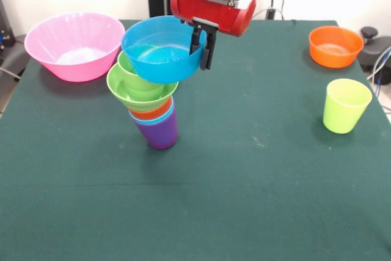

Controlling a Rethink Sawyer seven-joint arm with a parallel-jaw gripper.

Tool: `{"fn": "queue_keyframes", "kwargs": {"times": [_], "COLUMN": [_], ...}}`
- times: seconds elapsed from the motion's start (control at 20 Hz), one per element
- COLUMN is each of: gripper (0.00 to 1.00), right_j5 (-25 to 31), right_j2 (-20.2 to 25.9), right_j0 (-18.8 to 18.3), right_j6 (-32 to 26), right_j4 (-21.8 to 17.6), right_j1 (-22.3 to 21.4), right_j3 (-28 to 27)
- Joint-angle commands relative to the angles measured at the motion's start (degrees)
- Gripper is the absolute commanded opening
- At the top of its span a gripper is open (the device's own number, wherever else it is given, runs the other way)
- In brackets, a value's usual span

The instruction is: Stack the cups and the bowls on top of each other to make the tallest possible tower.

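One blue bowl (160,50) clamped at right rim by gripper (202,46), hanging tilted just above tower (148,105), offset slightly right; needs centring leftward.

green table (244,200) with tower (157,128), bowls (74,46), cup (346,106)

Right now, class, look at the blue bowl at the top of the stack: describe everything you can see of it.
The blue bowl is round, smooth, glossy plastic, wider than the cups below. It sits upright but tipped, its open mouth empty. The end effector grips its rim on one side, one finger inside, one outside. It tops the tower, just above the green bowl; whether they touch is unclear.
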Motion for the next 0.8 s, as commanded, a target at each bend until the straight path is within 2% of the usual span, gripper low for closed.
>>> {"fn": "queue_keyframes", "kwargs": {"times": [0.05,0.35,0.8], "gripper": [0.00,0.00,0.00], "right_j5": [2.73,4.12,10.05], "right_j2": [5.14,4.76,3.77], "right_j0": [-0.15,0.50,2.35], "right_j6": [-5.04,-4.18,-2.68], "right_j4": [-2.27,-1.92,-1.31], "right_j1": [3.19,2.79,1.63], "right_j3": [4.87,4.65,2.46]}}
